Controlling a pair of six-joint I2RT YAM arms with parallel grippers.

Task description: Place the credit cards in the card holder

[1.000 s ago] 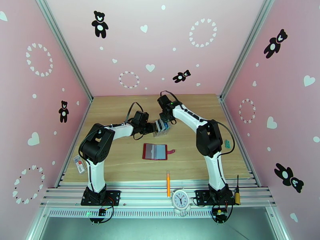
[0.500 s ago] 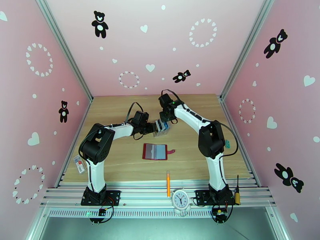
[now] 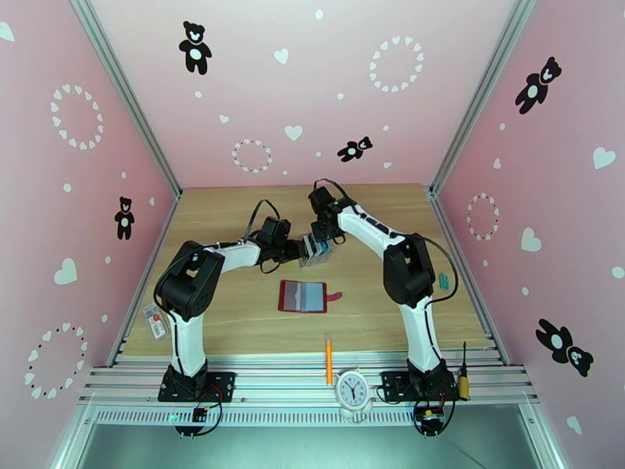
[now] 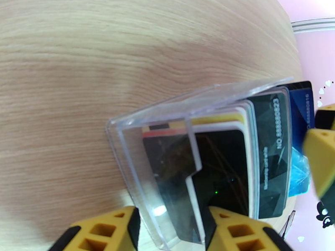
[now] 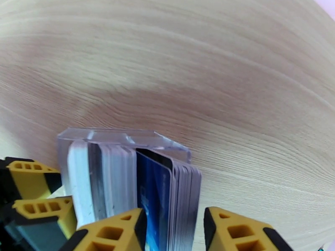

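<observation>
Cards stand on edge in a clear rack at the middle of the desk, at 12 o'clock from the open red wallet. The left hand clamps the rack's end from 9 o'clock. The right hand, at the rack's 12 o'clock, has its fingers apart, straddling a few cards with a sliver of gap showing.

The only visible change is a slight one in the right arm. Half a second ago its elbow bulges a little toward the right wall and nearer the front edge of the table. Now it sits back in, about where it is a second ago. The right gripper, over the clear rack of credit cards, dips back a trace after lifting slightly.
</observation>
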